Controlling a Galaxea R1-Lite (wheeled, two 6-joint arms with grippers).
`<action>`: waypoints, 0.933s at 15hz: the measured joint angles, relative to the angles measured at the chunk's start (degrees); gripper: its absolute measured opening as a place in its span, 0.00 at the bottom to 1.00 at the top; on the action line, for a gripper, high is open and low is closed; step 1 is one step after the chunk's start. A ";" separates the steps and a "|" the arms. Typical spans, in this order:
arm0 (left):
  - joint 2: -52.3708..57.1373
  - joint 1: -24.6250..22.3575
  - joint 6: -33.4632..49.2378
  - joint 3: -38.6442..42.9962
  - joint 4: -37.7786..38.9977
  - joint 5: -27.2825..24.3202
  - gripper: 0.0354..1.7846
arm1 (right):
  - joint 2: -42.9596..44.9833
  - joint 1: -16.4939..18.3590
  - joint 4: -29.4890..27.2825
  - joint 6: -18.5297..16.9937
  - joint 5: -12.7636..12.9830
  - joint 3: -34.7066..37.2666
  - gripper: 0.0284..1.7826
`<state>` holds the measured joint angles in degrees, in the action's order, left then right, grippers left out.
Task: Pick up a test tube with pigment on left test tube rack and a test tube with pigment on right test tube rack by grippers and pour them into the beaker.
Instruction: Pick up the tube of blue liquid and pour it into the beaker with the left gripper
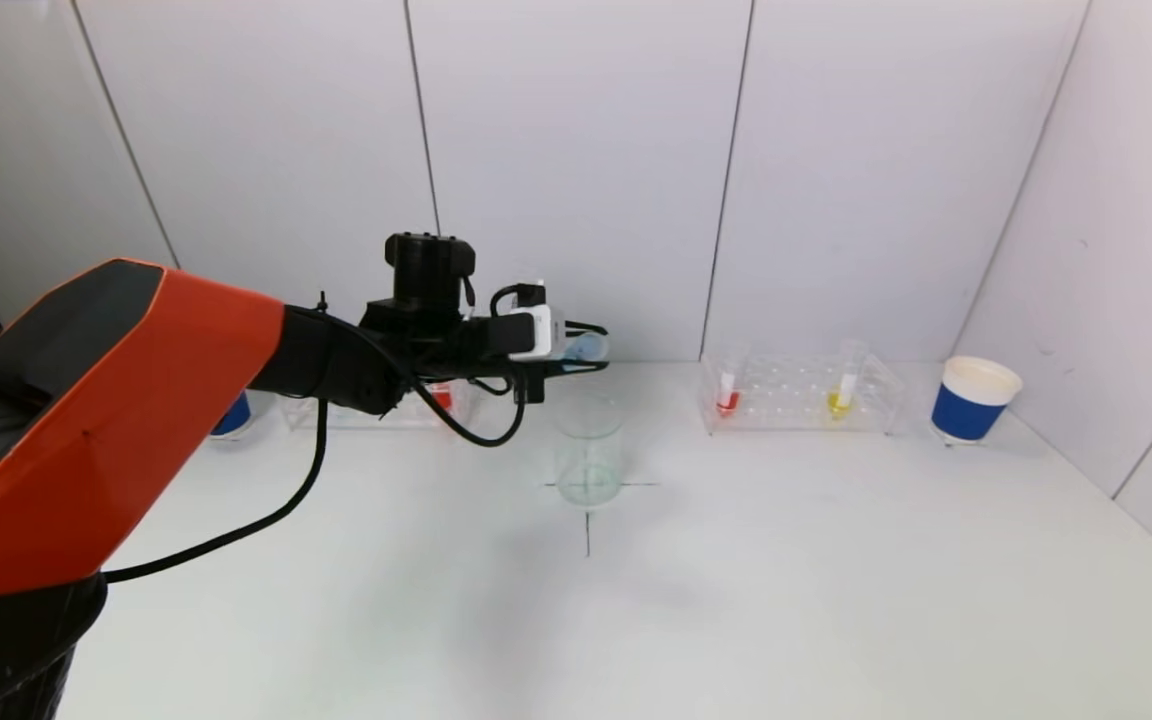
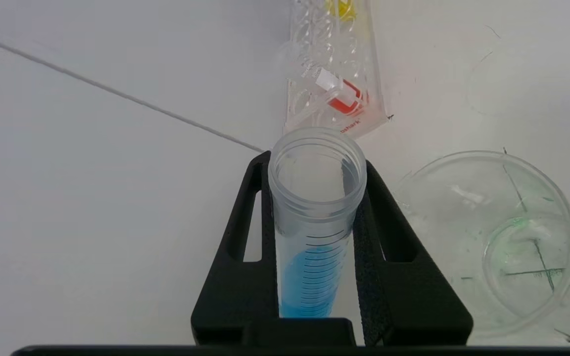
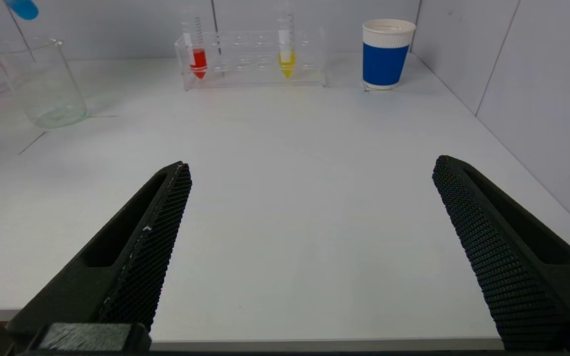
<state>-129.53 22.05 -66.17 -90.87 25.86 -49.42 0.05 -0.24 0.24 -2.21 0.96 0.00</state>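
I read the left gripper [image 2: 314,237] as clamped on a test tube with blue pigment [image 2: 314,232], one black finger [image 2: 238,277] against each side of the barrel. The tube's open mouth faces toward the wrist camera; the blue liquid sits in the part nearest the gripper base, beside the printed graduations. In the head view this left gripper [image 1: 576,360] hangs in the air above and slightly behind the beaker [image 1: 588,452], with the blue tube [image 1: 586,348] held tilted, mouth up.

The beaker stands on a cross mark on the white table [image 1: 736,580]. From the left wrist I see only a faint greenish film on its bottom [image 2: 527,262].

Behind the left arm, the left test tube rack [image 1: 376,408] is mostly hidden; a red-filled tube [image 1: 443,397] shows in it. A blue paper cup [image 1: 232,416] peeks out beside that rack.

The right test tube rack [image 1: 801,392] holds a red tube [image 1: 727,392] and a yellow tube [image 1: 843,394], both upright and well apart. A second blue cup [image 1: 973,400] stands just beside that rack.

The right gripper [image 3: 309,257] is spread wide, holding nothing, raised near the table's front edge.
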 joint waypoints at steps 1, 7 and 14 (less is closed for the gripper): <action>0.15 0.02 -1.68 0.60 0.84 -0.46 0.24 | 0.00 0.00 -0.02 0.01 0.00 0.00 1.00; 0.22 -0.80 -13.09 2.10 1.62 -0.49 0.24 | 0.00 0.00 -0.02 0.01 0.00 0.00 1.00; 0.30 -1.37 -22.53 3.72 2.30 -0.39 0.24 | 0.00 0.00 -0.02 0.01 0.00 0.00 1.00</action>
<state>-129.22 20.69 -88.70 -87.15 28.16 -49.81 0.05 -0.24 0.22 -2.19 0.96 0.00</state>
